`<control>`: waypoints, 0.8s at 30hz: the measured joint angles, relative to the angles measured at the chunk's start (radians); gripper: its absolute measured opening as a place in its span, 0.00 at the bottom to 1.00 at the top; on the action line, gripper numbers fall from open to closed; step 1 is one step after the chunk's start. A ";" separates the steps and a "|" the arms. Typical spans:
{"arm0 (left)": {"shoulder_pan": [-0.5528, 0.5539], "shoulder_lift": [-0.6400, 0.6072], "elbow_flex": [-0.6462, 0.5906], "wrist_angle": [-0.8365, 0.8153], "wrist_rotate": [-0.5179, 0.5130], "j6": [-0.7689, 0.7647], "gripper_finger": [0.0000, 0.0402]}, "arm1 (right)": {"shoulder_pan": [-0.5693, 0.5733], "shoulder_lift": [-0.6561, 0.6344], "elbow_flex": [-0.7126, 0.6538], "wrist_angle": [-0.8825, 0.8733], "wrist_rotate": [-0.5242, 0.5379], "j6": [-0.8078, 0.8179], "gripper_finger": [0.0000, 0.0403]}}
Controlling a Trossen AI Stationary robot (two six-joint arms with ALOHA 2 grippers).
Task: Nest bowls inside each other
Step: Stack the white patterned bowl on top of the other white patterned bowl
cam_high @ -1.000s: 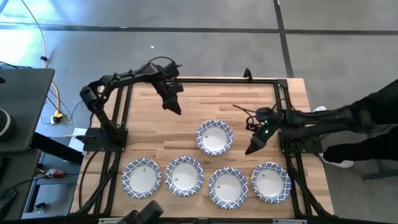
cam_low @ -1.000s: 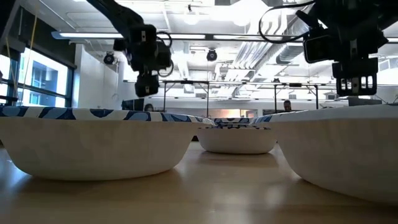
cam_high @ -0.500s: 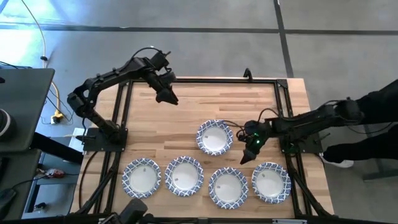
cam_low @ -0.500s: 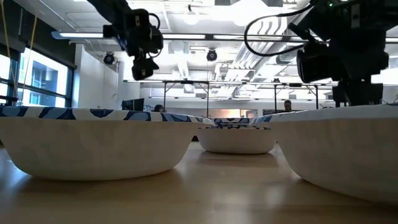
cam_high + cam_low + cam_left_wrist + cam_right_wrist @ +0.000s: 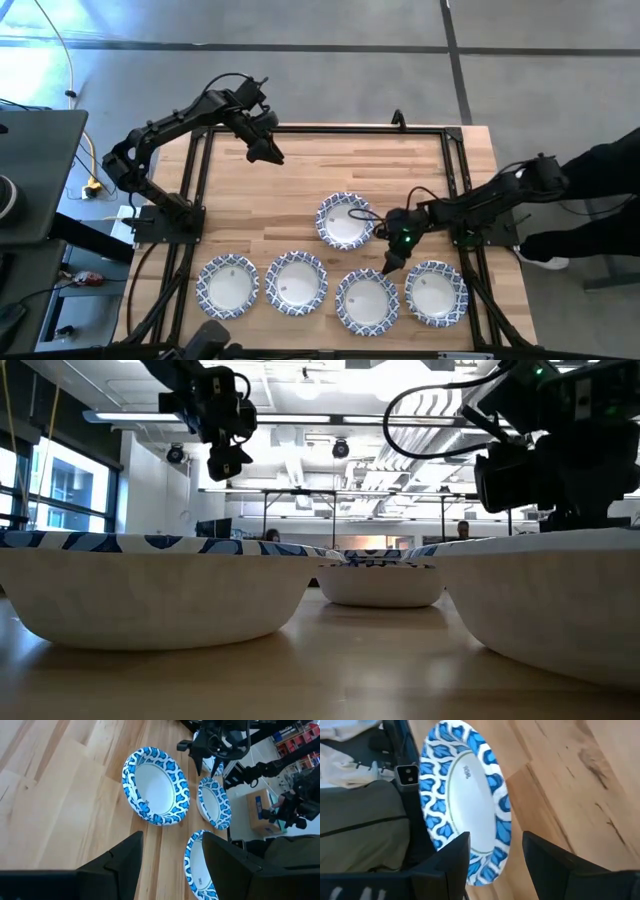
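Note:
Five bowls, white inside with blue-patterned rims, stand on the wooden table. One bowl (image 5: 345,220) stands alone mid-table. Behind it toward the near edge runs a row: (image 5: 228,285), (image 5: 296,282), (image 5: 367,300), (image 5: 436,292). My right gripper (image 5: 390,265) hangs open, slanting down, just off the far rim of the third bowl (image 5: 465,805), with nothing between its fingers (image 5: 450,865). My left gripper (image 5: 272,155) is open and empty, raised over the table's far left part (image 5: 225,460). It looks toward the lone bowl (image 5: 155,787).
A black frame (image 5: 455,160) runs round the table and carries both arm bases. Bare wood (image 5: 330,165) lies between the lone bowl and the far edge. A dark-clothed person (image 5: 600,180) is at the right, beyond the table.
My right gripper has come down and gone toward the table's near edge and a little left, ending close to the third bowl of the row. My left gripper has risen and drawn back toward the far left. No bowl has moved.

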State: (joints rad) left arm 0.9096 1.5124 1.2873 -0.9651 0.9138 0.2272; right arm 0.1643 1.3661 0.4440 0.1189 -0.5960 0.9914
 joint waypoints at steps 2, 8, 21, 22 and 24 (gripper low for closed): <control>-0.003 0.000 0.000 0.000 0.000 0.000 0.48 | 0.011 0.012 0.000 0.010 0.013 0.003 0.43; -0.005 0.000 0.000 0.001 0.000 -0.014 0.48 | 0.039 0.057 0.000 0.049 0.025 0.029 0.43; -0.009 0.000 0.000 0.002 0.000 -0.015 0.48 | 0.046 0.068 0.000 0.071 0.067 0.041 0.39; -0.009 0.000 0.000 0.002 0.000 -0.015 0.48 | 0.046 0.068 0.000 0.071 0.067 0.041 0.37; -0.009 0.000 0.000 0.002 0.000 -0.015 0.48 | 0.046 0.068 0.000 0.071 0.067 0.048 0.35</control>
State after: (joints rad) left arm 0.9005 1.5120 1.2873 -0.9634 0.9138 0.2123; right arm 0.2108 1.4338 0.4438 0.1902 -0.5293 1.0391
